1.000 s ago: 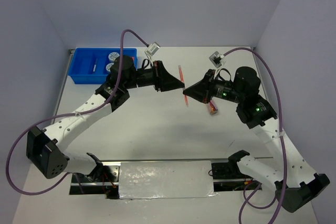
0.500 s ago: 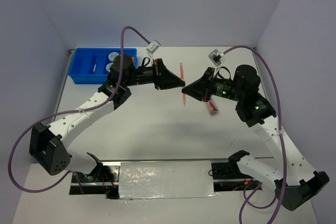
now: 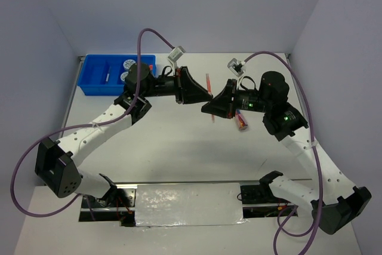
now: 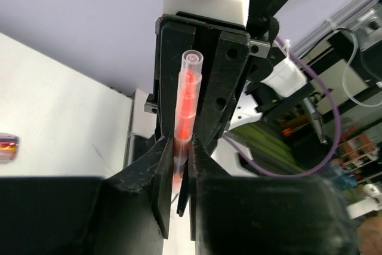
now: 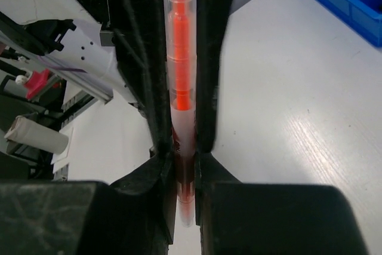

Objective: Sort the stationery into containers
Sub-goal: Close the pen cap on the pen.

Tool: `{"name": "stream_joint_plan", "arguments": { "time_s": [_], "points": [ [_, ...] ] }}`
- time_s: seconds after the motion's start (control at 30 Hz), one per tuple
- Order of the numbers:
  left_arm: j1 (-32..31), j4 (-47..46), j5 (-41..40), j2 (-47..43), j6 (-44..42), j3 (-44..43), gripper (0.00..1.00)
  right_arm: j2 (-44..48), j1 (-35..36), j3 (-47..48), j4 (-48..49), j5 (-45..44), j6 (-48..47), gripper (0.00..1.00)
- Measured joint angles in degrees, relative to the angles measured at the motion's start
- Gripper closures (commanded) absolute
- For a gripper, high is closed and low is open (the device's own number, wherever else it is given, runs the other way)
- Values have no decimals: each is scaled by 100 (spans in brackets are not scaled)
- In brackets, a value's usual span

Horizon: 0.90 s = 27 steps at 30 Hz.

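The tray (image 3: 89,80) sat at the far left, well apart from the handover. Above the middle of the table (image 3: 179,147), the left gripper (image 4: 178,174) was slightly open around the orange pen (image 4: 186,100). The right gripper (image 5: 184,168) pinched the same pen from the opposite side, and it alone held it.

If the right arm had pulled away before the left gripper closed, the thin pen could have bent, twisted out of the fingers or dropped. If the right gripper had let go, it would have fallen near the loose item (image 3: 241,122) on the right.

Compared with a second earlier, the right arm (image 3: 298,141) had swung left. The gap between the two grippers had closed, and they now overlapped along the pen.
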<state>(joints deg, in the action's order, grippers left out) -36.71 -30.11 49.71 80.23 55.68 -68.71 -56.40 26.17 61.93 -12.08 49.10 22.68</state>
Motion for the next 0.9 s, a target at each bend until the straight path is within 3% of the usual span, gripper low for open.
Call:
{"name": "stream_joint_plan", "arguments": {
  "time_s": [0.03,0.13,0.23,0.4,0.57,0.7,0.87,0.9],
  "points": [
    [0,98,-39,-2,-98,-33,47,-9,0,0,-13,2,-2,100],
    [-11,721,-306,-4,-439,-254,23,-24,0,-4,26,-20,-11,100],
    [-15,1283,-623,-4,-706,-560,20,-20,0,-63,149,-20,4,100],
    [28,1733,-1095,-7,-1034,-1143,22,2,0,-223,212,-13,42,100],
    [192,1799,-1300,2,-1058,-1294,37,15,9,-236,197,-9,35,100],
    [251,1768,-1283,101,-1016,-1307,39,63,22,-238,164,-24,42,100],
    [249,1504,-1172,136,-800,-1224,50,66,22,-238,122,-42,31,100],
    [249,1399,-1139,136,-730,-1180,58,66,22,-238,122,-42,20,100]
  ]
}}
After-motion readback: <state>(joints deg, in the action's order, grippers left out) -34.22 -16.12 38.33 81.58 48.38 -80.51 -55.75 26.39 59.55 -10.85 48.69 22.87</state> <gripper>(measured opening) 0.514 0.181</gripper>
